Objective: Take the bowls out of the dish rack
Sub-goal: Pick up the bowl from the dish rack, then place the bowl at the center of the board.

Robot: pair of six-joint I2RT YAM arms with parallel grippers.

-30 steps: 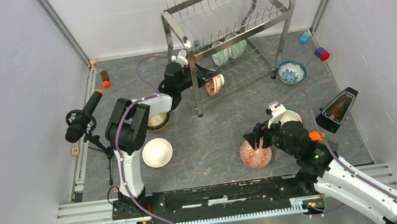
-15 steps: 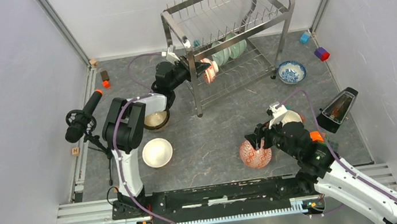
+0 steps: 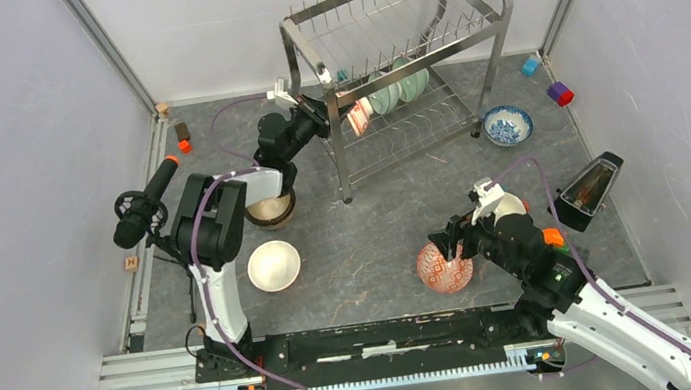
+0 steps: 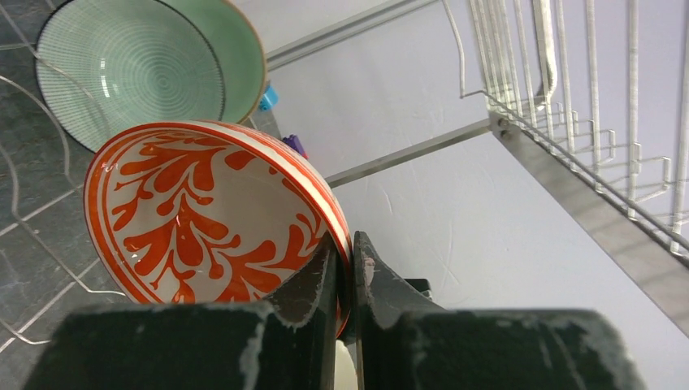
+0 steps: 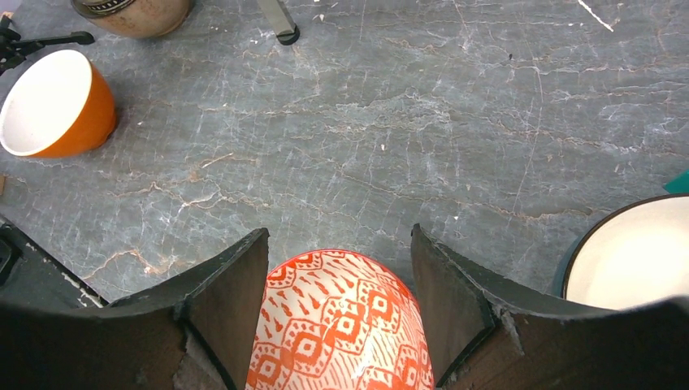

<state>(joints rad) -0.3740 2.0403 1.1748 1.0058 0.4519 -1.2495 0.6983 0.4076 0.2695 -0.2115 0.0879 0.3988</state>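
The steel dish rack stands at the back. My left gripper is at its left end, shut on the rim of a red-orange leaf-patterned bowl, held on edge at the lower tier. In the left wrist view my gripper pinches that bowl. Two pale green bowls stand on edge behind it, also showing in the left wrist view. My right gripper is open, its fingers either side of an upside-down red-orange patterned bowl on the table.
A blue-and-white bowl lies right of the rack. A white-inside bowl and a dark brown bowl lie near the left arm. Another cream-inside bowl is beside my right gripper. A microphone stands left; toy blocks at the right.
My left gripper has carried the leaf-patterned bowl up and back toward the rack's left end. The right gripper has stayed over the upside-down bowl.
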